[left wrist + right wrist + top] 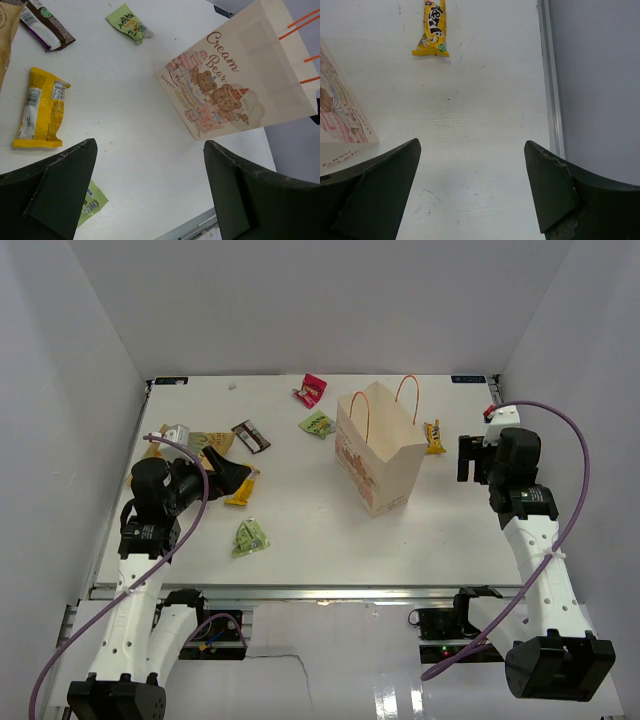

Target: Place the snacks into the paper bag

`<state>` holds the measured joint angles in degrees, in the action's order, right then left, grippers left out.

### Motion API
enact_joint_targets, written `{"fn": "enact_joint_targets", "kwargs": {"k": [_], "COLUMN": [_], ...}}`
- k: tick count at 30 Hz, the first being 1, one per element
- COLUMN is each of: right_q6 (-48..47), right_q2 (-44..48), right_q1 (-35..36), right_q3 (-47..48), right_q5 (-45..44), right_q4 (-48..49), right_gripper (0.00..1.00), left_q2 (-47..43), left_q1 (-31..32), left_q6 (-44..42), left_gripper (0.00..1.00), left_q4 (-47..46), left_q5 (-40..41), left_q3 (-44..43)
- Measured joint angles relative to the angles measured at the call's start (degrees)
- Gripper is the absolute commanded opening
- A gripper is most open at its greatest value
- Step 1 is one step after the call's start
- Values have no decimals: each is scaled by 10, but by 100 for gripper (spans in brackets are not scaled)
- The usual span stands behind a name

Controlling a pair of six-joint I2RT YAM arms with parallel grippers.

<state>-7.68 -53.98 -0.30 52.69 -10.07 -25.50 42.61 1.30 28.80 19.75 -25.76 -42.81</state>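
The paper bag (380, 455) stands upright mid-table, with orange handles and a bear print (220, 95). Snacks lie around it: a magenta packet (313, 390), a green packet (317, 424), a dark brown packet (250, 436), a yellow-tan pouch (205, 443), a yellow packet (243, 490), a second green packet (250, 537), and a yellow-orange packet (433, 436) to the right of the bag. My left gripper (236, 476) is open and empty above the table, beside the yellow packet (42, 107). My right gripper (466, 460) is open and empty, right of the bag, with the yellow-orange packet (432, 27) ahead of it.
White walls close in the table on the left, back and right. A metal rail (550, 75) runs along the right edge and another (300, 592) along the front. The yellow-tan pouch lies at the far left.
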Motion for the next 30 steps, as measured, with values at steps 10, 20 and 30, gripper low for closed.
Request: {"fn": "enact_joint_targets", "kwargs": {"k": [10,20,30], "right_q6": [-189,-193,-93], "right_q2": [-43,-259,-615], "right_q1": [-2,-86,-87], "right_q3": [-11,103,426], "right_q5": [127,308,331], "right_q4": [-35,-66,-47], "right_gripper": [90,91,88], "left_q2": [-43,-107,-119], "left_q1": [0,0,0], "left_q6": [-5,-5,2], "left_gripper": [98,98,98], "left_q4": [61,128,164], "left_q5": [-9,10,11], "left_q3": [11,20,21]}}
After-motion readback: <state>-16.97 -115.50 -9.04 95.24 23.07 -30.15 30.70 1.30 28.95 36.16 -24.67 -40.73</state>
